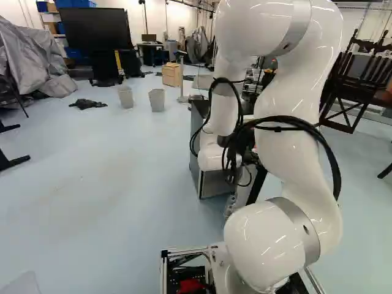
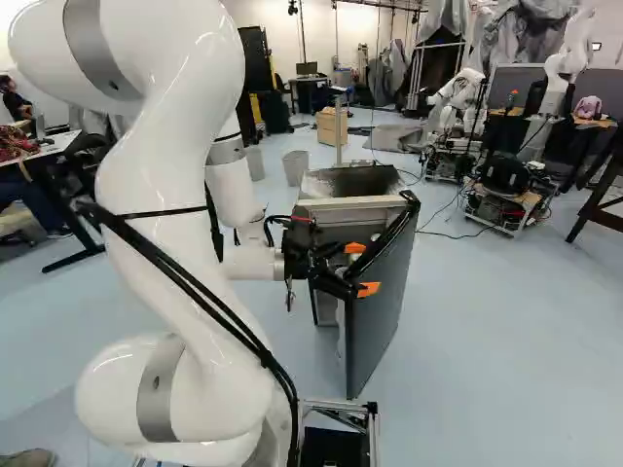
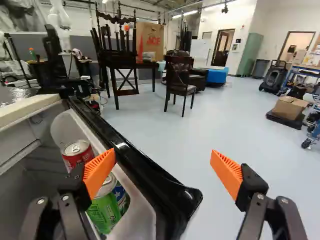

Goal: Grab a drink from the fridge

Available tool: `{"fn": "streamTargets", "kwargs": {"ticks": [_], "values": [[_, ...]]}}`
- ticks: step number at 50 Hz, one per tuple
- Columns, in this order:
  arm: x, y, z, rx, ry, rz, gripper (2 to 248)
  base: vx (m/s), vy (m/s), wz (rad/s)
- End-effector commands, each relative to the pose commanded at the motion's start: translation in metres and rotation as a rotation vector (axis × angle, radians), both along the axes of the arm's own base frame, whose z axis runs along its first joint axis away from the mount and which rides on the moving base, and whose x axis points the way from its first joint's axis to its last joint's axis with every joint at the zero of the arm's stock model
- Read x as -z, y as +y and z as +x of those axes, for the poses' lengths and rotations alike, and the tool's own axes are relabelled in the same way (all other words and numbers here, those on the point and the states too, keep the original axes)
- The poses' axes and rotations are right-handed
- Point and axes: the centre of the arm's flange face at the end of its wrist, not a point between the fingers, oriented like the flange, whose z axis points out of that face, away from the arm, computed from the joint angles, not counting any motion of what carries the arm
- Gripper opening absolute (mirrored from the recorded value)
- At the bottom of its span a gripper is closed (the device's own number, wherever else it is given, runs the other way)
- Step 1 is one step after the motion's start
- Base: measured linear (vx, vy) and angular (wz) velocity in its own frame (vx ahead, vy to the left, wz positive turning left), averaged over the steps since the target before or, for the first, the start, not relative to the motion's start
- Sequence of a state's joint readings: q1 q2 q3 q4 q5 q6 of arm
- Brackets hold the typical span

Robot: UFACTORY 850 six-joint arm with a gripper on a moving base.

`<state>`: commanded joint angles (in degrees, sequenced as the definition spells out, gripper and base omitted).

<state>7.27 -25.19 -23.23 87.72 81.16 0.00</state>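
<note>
The drinks you want, a red can (image 3: 78,153) and a green can (image 3: 104,214), stand in the pale door rack (image 3: 141,215), which seems to keep them upright and within reach once the door swings. You see the fridge door (image 3: 150,181) standing ajar from the fridge (image 2: 346,183), giving you a way in from above. Your gripper (image 3: 163,155) is spread wide and grips nothing: one orange pad is over the rack side, the other beyond the door's outer face. That straddle probably suits pulling the door wider; for a can, you likely need both fingers inside, clear of the door's edge.
</note>
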Motion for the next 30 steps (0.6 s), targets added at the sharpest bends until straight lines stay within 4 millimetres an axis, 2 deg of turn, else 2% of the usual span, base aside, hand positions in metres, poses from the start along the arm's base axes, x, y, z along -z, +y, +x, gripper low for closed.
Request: {"fn": "streamTargets", "kwargs": {"ticks": [30], "values": [[-0.002, -0.061, 0.009, 0.239, -0.041, -0.016, 247, 0.0, 0.0, 0.0]]}}
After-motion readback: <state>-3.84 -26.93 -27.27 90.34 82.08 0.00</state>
